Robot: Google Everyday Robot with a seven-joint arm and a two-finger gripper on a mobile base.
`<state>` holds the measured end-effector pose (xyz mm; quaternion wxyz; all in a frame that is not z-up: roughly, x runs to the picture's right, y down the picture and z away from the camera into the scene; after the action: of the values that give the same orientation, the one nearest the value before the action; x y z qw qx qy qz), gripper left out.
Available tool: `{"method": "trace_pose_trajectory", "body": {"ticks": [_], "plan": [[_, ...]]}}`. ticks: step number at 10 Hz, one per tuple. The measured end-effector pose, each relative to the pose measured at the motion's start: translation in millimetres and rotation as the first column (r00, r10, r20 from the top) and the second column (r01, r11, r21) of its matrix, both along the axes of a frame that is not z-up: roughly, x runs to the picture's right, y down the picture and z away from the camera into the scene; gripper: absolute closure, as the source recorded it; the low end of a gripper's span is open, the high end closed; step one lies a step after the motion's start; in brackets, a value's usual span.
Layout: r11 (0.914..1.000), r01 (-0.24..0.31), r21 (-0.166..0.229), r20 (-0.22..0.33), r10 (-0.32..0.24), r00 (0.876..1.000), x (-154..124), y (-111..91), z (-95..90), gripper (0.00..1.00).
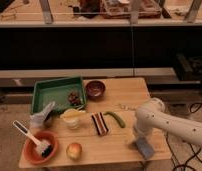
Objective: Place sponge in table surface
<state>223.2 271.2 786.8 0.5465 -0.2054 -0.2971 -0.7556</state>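
Note:
The blue-grey sponge lies flat on the light-brown wooden table surface, near its front right corner. My white arm reaches in from the right and bends down over it. My gripper is at the arm's lower end, just above and left of the sponge, close to it or touching it. The arm covers most of the gripper.
A green tray holding dark bits stands at the back left, with a dark red bowl beside it. A crumpled cloth, a cup, a striped bar, a green pepper, an orange bowl with a brush and an apple lie across the front.

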Motion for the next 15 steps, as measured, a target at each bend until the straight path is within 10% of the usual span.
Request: {"method": "trace_pose_trajectory", "body": {"ticks": [4, 11, 15], "plan": [[0.9997, 0.024, 0.005, 0.017, -0.024, 1.0, 2, 5, 4.2, 0.25], [0.9991, 0.005, 0.043, -0.004, -0.005, 1.0, 3, -13, -3.7, 0.89], [0.9955, 0.019, 0.093, -0.02, -0.017, 1.0, 17, -73, -43.6, 0.79]]}}
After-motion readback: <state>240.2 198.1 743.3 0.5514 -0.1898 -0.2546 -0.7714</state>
